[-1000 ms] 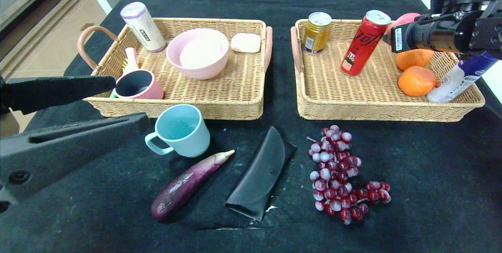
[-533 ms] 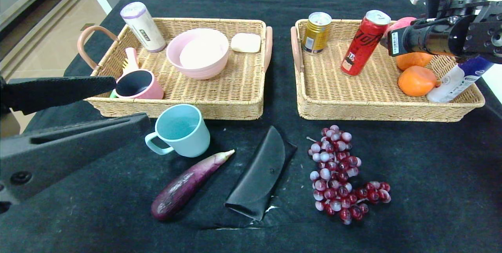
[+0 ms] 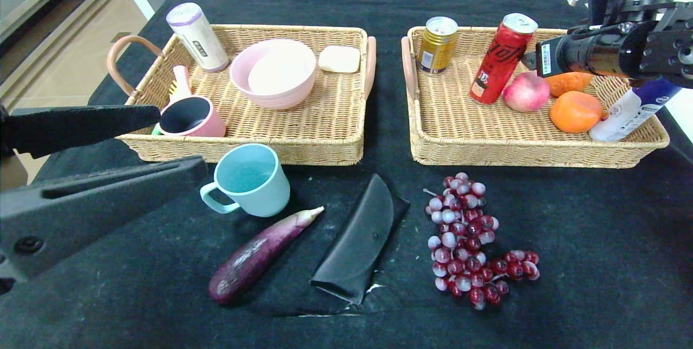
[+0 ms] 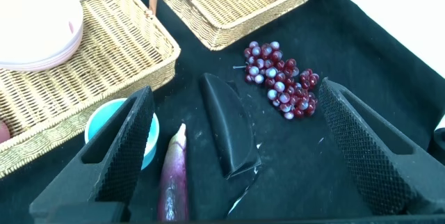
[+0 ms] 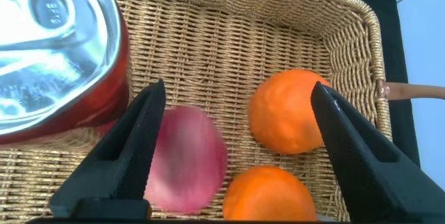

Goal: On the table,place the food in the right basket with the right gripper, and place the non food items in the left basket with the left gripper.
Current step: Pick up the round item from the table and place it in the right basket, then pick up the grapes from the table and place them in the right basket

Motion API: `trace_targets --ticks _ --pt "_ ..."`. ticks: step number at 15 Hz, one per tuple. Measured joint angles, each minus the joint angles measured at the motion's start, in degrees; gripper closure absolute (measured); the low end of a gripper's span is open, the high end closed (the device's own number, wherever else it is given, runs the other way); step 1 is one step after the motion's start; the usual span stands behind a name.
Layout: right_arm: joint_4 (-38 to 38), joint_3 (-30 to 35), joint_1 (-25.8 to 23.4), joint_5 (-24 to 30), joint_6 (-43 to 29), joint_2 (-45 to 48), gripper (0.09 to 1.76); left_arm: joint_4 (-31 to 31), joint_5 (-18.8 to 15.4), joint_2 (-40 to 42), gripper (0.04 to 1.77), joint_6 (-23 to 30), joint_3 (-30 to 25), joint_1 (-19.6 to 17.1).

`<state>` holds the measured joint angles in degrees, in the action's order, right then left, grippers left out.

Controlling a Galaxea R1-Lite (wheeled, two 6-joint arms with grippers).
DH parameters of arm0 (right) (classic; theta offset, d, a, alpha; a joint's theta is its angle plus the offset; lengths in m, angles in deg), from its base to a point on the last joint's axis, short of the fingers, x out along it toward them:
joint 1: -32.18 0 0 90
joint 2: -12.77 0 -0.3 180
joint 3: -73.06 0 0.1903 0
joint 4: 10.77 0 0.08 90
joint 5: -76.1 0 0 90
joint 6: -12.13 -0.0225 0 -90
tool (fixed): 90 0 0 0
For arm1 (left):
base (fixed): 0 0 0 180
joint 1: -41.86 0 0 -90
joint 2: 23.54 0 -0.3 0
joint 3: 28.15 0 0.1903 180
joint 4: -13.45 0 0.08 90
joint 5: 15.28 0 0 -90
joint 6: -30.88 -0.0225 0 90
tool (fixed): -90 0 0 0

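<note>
Red can [image 3: 503, 58] beside apple [image 3: 526, 92], oranges [image 3: 575, 111] to the right

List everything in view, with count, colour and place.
left basket: 1, wicker, table's left.
right basket: 1, wicker, table's right.
canister: 1, white, left basket.
bowl: 1, pink, left basket.
soap: 1, cream, left basket.
pink cup: 1, left basket.
cans: 2, gold and red, right basket.
apple: 1, pink-red, right basket.
oranges: 2, right basket.
bottle: 1, white-blue, right basket.
blue cup: 1, table.
eggplant: 1, purple, table.
case: 1, black, table.
grapes: 1 bunch, red, table.
left gripper: open, above table.
right gripper: open, above right basket.
</note>
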<state>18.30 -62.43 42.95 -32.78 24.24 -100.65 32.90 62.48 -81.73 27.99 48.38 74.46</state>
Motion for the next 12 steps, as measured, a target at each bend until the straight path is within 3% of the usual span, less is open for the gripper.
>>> trace_targets --ticks 5,12 --pt "0.22 1.11 0.00 0.09 -0.29 0.22 0.24 0.01 0.00 0.06 0.09 0.02 0.00 0.00" --pt "0.93 10.12 1.29 0.73 -1.16 6.17 0.18 0.00 0.00 0.34 0.09 0.00 0.09 0.00"
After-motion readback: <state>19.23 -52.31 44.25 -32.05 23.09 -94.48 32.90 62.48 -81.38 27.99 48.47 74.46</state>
